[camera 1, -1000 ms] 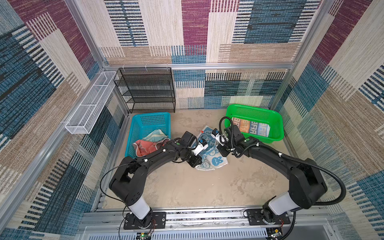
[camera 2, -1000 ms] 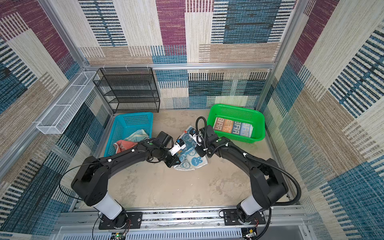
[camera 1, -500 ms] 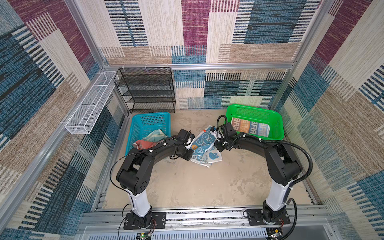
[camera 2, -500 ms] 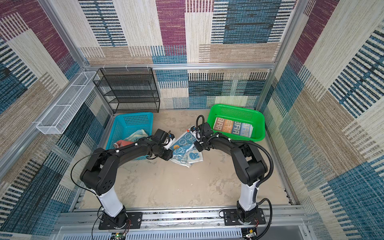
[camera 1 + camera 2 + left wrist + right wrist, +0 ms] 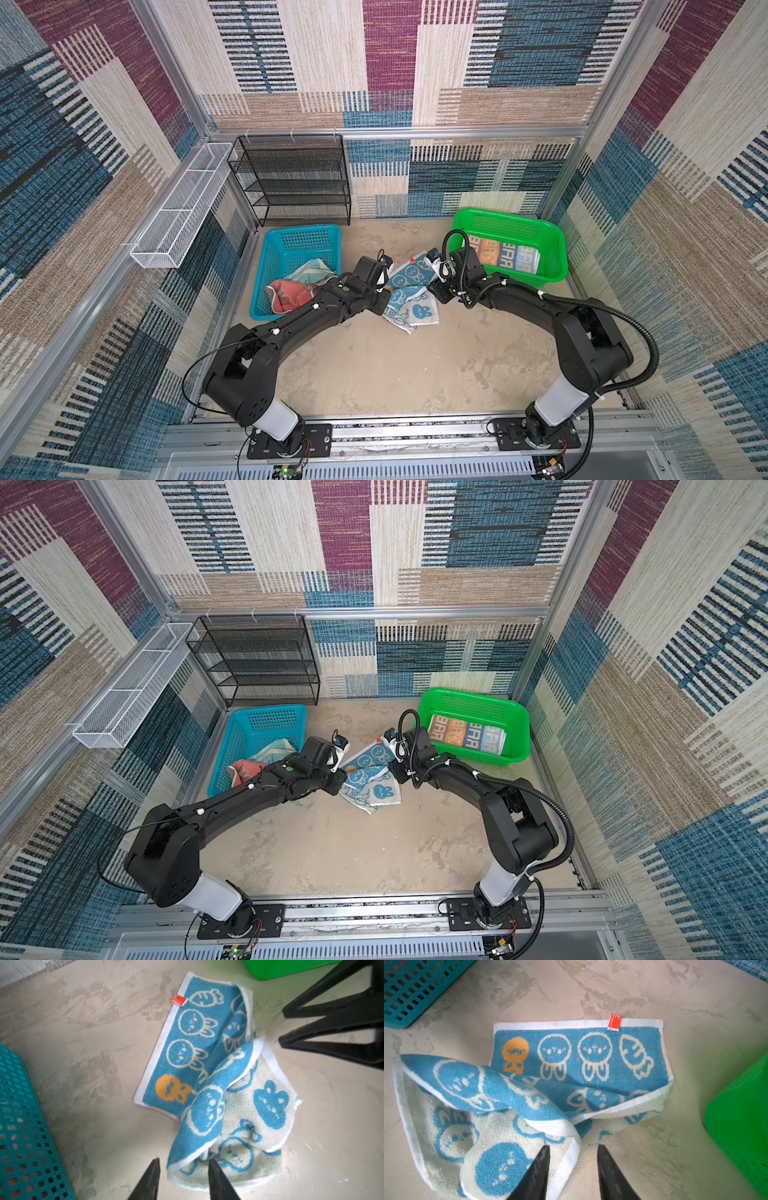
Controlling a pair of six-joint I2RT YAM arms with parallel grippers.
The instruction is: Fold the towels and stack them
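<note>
Okay, towel lies bunched between my left gripper and right gripper, both released, handy for grabbing edges.

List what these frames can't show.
- Coral towel, both top views: left arm and blue basket wall cover part; print unreadable.
- Lettered towel, both top views: right arm covers one end; anything beneath unseen.
- Rabbit towel, wrist views: top fold hides lower layers.
- Left gripper and right gripper, top views: tips hidden under the wrists.
</note>
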